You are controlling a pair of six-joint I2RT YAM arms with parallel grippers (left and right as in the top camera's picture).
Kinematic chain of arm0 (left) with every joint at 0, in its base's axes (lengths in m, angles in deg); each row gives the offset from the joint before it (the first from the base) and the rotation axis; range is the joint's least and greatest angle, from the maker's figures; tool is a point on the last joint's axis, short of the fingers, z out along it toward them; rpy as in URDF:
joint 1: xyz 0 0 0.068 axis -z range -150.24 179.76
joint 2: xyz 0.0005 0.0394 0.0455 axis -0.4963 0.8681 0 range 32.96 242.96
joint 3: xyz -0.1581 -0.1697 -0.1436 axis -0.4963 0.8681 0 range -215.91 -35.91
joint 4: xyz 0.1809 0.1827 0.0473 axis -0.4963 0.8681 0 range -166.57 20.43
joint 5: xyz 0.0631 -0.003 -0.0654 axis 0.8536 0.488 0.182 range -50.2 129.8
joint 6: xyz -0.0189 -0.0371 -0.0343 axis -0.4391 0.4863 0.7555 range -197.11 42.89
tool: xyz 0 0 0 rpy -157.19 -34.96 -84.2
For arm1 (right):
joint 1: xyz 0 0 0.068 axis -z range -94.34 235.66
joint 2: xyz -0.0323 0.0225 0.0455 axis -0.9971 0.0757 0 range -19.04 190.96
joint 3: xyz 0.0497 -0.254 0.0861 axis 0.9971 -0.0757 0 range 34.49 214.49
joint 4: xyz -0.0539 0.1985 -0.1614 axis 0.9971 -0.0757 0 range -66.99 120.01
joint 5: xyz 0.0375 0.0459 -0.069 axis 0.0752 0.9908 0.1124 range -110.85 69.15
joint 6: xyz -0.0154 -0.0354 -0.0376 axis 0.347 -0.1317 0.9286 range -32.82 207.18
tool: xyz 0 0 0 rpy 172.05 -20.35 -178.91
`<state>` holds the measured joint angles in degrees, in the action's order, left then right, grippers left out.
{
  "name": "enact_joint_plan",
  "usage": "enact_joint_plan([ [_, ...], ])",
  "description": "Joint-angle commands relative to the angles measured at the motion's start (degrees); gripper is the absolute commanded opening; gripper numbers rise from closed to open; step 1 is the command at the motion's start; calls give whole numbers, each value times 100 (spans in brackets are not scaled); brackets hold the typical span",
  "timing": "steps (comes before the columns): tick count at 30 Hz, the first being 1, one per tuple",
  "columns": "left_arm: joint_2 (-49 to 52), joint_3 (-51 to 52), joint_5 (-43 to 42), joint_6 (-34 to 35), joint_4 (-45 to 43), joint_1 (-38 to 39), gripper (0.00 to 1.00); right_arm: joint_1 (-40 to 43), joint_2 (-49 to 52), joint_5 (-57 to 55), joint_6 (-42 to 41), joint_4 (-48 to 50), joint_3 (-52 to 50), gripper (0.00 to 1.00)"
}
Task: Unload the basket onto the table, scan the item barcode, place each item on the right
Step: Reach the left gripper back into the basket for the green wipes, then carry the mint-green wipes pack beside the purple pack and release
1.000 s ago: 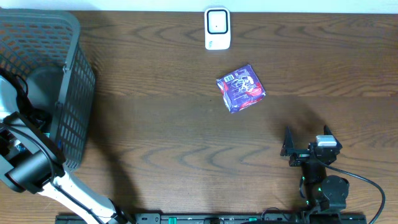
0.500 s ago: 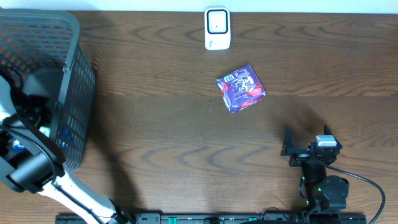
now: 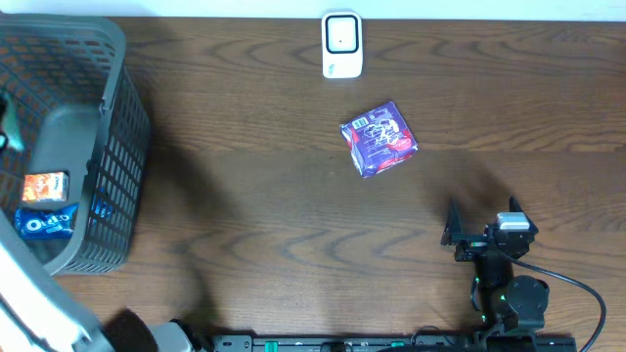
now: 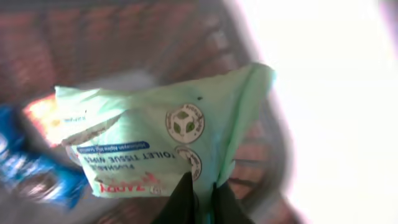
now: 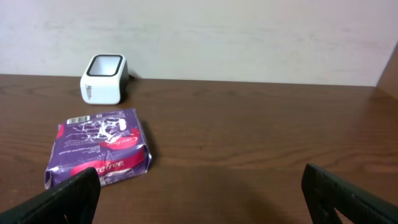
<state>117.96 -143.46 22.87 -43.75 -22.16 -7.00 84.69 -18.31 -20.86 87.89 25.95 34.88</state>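
One pale green soft pack of wipes [image 4: 168, 143] is the thing to scan. The left claw [image 4: 202, 193] is shut on its thin lower edge and holds it up over the grey plastic mesh basket [image 3: 117, 166] at the left edge of the dark brown wooden worktop [image 3: 245, 244].

That pinch is small and the pack is floppy, so I think it could slip out and drop into the basket if the arm swings fast. The wrist picture is blurry, so I cannot tell how firm the hold is. No barcode shows on the side we see. The pack may reach the small white box scanner [image 3: 341, 44] at the far edge with the wrong side turned to it, and then it would not scan. It could also bump the shiny purple wrapped pack [image 3: 380, 138] that lies near the scanner, on its front side.

The right claw [image 3: 482, 210] is wide open and holds nothing, near the front edge on the right.

Count: one green pack, one purple pack, one small orange packet [image 3: 45, 185] and one blue cookie packet [image 3: 47, 223] in the basket, one basket, one scanner, two claws
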Motion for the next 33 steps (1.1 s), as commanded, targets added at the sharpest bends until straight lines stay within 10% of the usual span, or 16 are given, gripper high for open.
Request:
enact_joint_plan([
  [1,-293,-81,-874,114,-435,527,7,-20,-9,-50,66,-24,-9,99],
  [8,-186,-79,-1158,-439,-824,2957,7,-20,-9,-50,66,-24,-7,99],
  [16,885,-52,1235,-1349,-243,5442,7,-20,-9,-50,66,-24,-7,99],
  [33,3965,-42,833,-901,538,6835,8,-20,-9,-50,66,-24,-9,99],
])
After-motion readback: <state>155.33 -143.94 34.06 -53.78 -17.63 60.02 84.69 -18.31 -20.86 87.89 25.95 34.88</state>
